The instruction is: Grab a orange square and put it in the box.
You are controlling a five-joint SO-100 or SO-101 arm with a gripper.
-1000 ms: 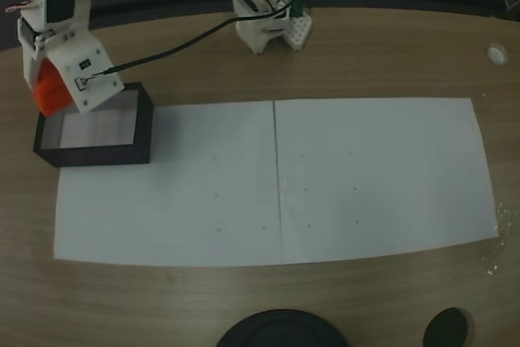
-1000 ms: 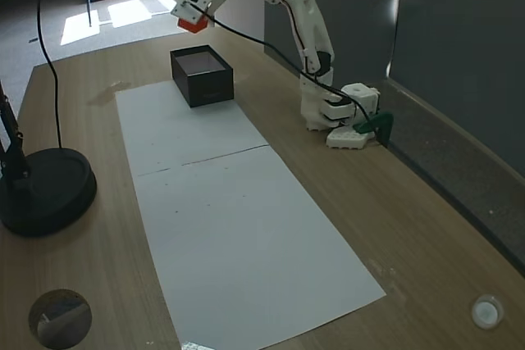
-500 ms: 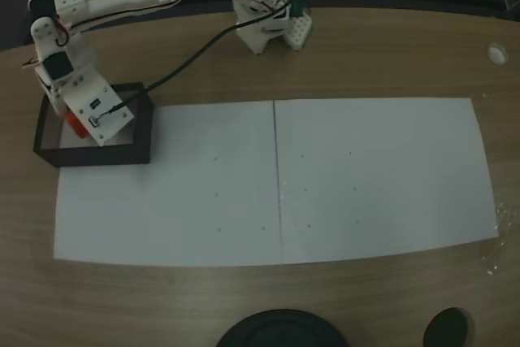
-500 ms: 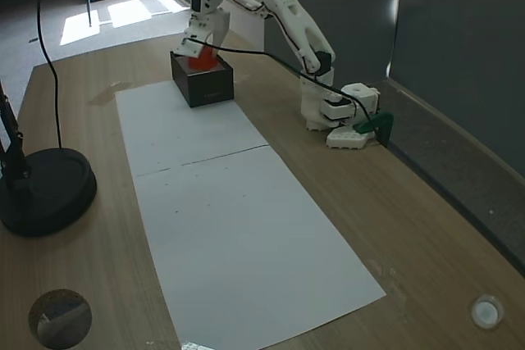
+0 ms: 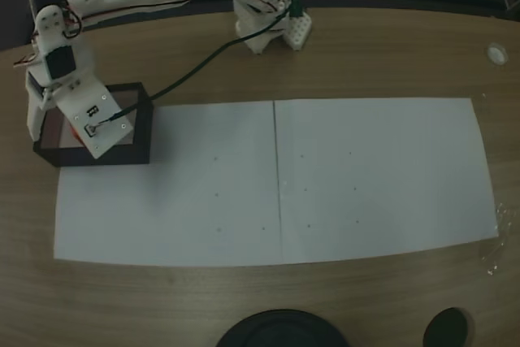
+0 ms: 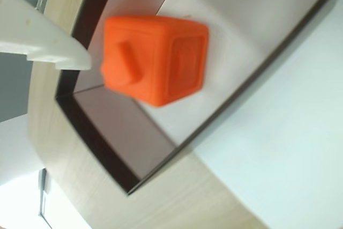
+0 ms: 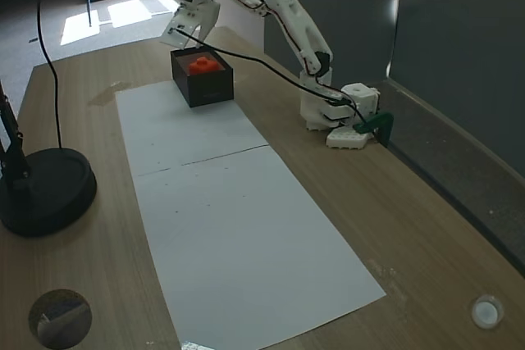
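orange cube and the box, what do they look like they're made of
The orange square: probably soft rubber or moulded plastic, matte, judging by its rounded edges, raised nub, recessed face panel and lack of sharp glare. The box: thin, dark, stiff walls with a pale, smooth, flat floor; it looks like card or thin plastic sheet, but the pictures do not settle which.

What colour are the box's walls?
Black, with a pale whitish inside; the box shows best in the wrist view.
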